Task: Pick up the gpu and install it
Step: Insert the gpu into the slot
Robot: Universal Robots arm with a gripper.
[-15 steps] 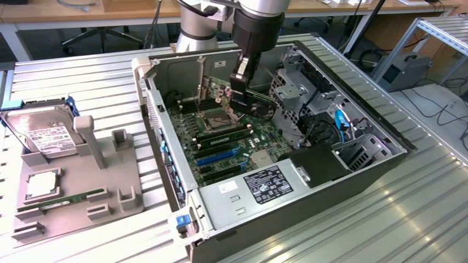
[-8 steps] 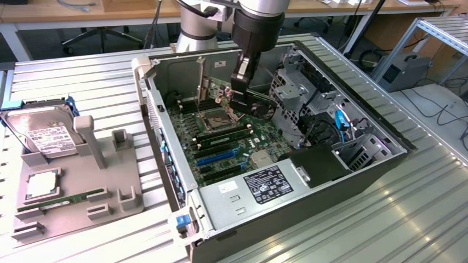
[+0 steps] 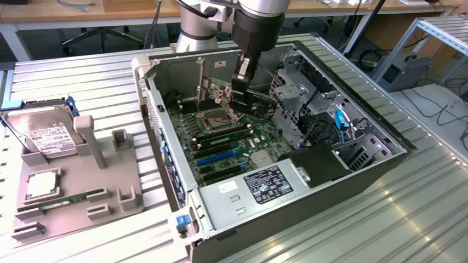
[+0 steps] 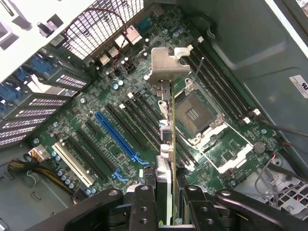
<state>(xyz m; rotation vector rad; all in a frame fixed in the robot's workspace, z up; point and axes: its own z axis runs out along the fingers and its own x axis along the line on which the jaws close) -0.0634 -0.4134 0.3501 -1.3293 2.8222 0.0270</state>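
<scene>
The gpu (image 4: 169, 120) is seen edge-on in the wrist view, a thin green board with a silvery metal bracket (image 4: 167, 67) at its far end. My gripper (image 4: 166, 197) is shut on it, one black finger (image 4: 143, 202) on each side. The card hangs over the motherboard (image 4: 96, 96), above the long black slots between the blue slot (image 4: 118, 137) and the processor socket (image 4: 195, 113). In the exterior view the gripper (image 3: 241, 74) reaches down into the open computer case (image 3: 365, 164) with the gpu (image 3: 245, 90) under it, close above the board. I cannot tell whether the card touches a slot.
A grey parts holder (image 3: 80, 181) lies at the exterior view's left, bearing a silver hard drive (image 3: 45, 137), a memory stick (image 3: 62, 201) and a small square chip (image 3: 43, 184). Drive cages and cables (image 3: 329, 126) fill the case's other side. Its walls stand close around the arm.
</scene>
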